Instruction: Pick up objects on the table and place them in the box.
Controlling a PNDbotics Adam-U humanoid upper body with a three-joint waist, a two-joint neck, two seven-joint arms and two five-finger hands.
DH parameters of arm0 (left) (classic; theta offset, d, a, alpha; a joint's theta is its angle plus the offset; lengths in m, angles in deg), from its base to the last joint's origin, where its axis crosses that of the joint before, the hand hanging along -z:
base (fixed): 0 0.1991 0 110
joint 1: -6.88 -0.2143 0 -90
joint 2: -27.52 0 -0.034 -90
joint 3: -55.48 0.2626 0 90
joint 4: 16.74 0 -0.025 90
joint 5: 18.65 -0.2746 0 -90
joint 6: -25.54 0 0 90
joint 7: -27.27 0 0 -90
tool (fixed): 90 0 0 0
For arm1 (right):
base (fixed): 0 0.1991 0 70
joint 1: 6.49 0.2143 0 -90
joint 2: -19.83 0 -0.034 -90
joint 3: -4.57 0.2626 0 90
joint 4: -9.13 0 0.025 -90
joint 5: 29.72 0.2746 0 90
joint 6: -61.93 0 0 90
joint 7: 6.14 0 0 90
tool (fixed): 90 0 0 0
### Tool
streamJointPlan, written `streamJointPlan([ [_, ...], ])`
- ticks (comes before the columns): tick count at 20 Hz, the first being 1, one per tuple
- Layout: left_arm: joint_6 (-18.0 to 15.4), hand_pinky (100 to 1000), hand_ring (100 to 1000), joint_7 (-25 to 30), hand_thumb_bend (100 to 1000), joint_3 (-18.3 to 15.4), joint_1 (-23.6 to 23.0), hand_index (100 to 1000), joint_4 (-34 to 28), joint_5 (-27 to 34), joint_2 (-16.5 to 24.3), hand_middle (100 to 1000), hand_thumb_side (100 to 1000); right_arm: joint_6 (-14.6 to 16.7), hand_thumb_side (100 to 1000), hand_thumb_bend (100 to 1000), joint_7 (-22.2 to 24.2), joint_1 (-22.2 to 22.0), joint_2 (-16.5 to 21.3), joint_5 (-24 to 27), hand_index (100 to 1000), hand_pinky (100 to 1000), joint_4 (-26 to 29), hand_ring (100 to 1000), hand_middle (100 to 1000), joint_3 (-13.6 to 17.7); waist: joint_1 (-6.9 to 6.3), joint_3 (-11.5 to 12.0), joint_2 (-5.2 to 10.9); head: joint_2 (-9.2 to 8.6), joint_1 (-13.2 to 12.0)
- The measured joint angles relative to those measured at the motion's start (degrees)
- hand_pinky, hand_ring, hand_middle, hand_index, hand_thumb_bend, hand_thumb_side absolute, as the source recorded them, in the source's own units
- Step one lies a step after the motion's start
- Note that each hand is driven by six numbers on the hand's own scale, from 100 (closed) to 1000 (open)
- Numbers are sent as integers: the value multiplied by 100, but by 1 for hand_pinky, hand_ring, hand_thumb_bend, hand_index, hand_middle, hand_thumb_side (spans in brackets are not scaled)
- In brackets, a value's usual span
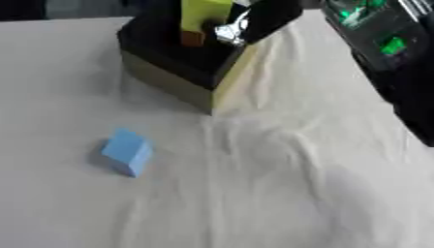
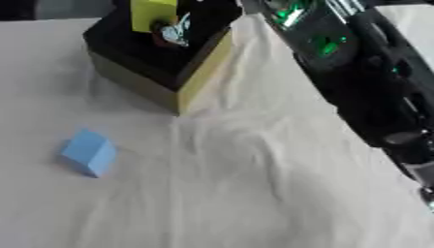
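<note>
The blue block (image 1: 127, 151) lies on the white cloth (image 1: 280, 193) well in front of the box (image 1: 191, 80) and off toward its left side, flat on one face; nothing touches it, so it reads as the one item not yet collected. The box, the reference point here, stands at the far end of the table with one corner turned toward the viewer; its outer walls are tan and its interior is dark, and the open top faces upward so that items can be lowered straight in. Over the box, a yellow block (image 2: 152, 13) is held above the opening, with a small orange-brown piece (image 1: 193, 38) just below it inside the box walls. The right hand (image 1: 236, 30) reaches in from the box's right side, its silver fingers curled against the yellow block, which fits a placing step: the block is positioned over the opening so that it drops inside when released. Whether the block already rests on the box's contents cannot be determined. To the right of the box, the right arm (image 2: 339, 58) runs down that side of the table, black with green indicator lights, clear of the cloth's folds. The left hand does not appear in either view. The likely remaining work is release of the yellow block, then retrieval of the blue block.
</note>
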State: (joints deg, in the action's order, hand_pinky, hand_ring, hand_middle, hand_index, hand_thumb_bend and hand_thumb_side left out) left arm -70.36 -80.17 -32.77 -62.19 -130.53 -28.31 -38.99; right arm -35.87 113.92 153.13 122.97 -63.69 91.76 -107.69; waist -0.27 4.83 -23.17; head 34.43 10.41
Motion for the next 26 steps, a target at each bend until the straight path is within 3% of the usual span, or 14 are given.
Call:
streamJointPlan([
  [9, -39, 668, 741, 48, 351, 52, 129, 892, 0, 10, 1, 763, 1000, 324, 453, 205, -604, 303, -610, -915, 689, 811, -1615, 752, 553, 458, 63, 133, -108, -132, 134],
  [16, -31, 667, 741, 57, 351, 53, 134, 892, 0, 13, 1, 763, 1000, 673, 437, 252, -714, 349, -814, -1469, 706, 813, -2226, 766, 575, 534, 96, 154, -125, -177, 169],
  [20, -30, 666, 741, 58, 351, 53, 134, 892, 0, 25, 1, 762, 1000, 887, 460, 315, -599, 350, -872, -1704, 776, 812, -2379, 819, 684, 530, 110, 160, -125, -177, 183],
  [23, -29, 665, 741, 59, 351, 53, 134, 892, 0, 34, 1, 761, 1000, 1002, 516, 347, -520, 356, -898, -1893, 853, 829, -2448, 888, 783, 531, 112, 163, -125, -176, 183],
  [26, -28, 664, 741, 60, 352, 53, 134, 892, 0, 38, 1, 761, 1000, 1024, 600, 407, -510, 401, -915, -2115, 877, 844, -2468, 915, 821, 543, 124, 163, -125, -174, 183],
])
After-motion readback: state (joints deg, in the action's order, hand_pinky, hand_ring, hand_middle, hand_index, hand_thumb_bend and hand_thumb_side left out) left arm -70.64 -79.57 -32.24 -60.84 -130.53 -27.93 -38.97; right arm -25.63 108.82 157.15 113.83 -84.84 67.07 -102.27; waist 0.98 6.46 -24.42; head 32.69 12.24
